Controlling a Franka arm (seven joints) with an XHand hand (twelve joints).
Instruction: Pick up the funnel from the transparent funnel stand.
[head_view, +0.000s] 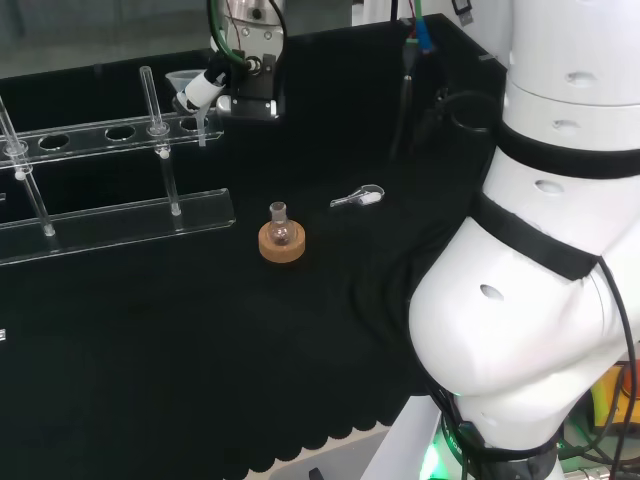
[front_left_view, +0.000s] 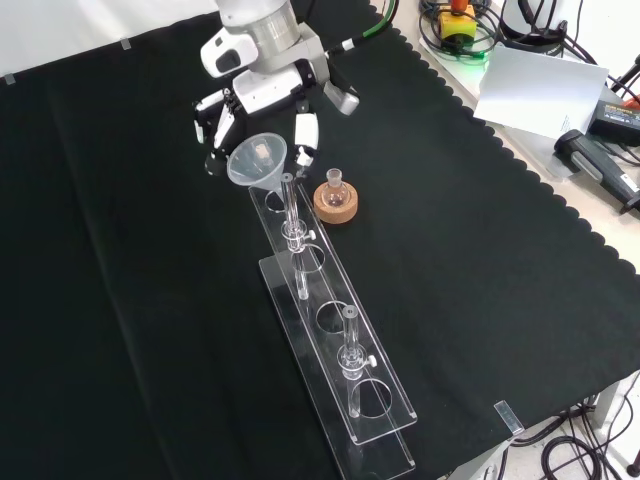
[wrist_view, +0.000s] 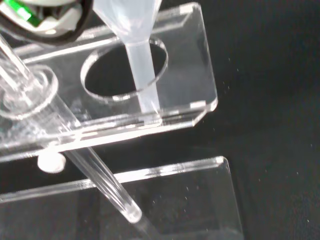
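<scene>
Reading the front view from left to right, we meet the hand (front_left_view: 262, 95) first, at the upper left of the cloth, its fingers (front_left_view: 305, 130) hanging down on either side of the funnel (front_left_view: 258, 160). We judge the fingers curled about the funnel's cone, a pinch from both sides, though we cannot see the contact points plainly. The funnel is at the far end of the transparent funnel stand (front_left_view: 385, 425), and in the wrist view its stem (wrist_view: 144, 75) hangs over the end hole (wrist_view: 125, 70) of the top plate, with the tip seemingly just past the rim; so we take it as lifted, or nearly so, and not seated. Such a hold makes sense: the cone is the widest part and the stem must leave the hole straight up. Next along, just right of the funnel, a small round flask (front_left_view: 334, 188) sits on its cork ring (front_left_view: 337, 205), which keeps its round bottom from rolling. The stand runs down towards the lower right, its upright rods (front_left_view: 349, 345) carrying the plate. In the head view a small scoop (head_view: 358, 197) lies right of the flask
</scene>
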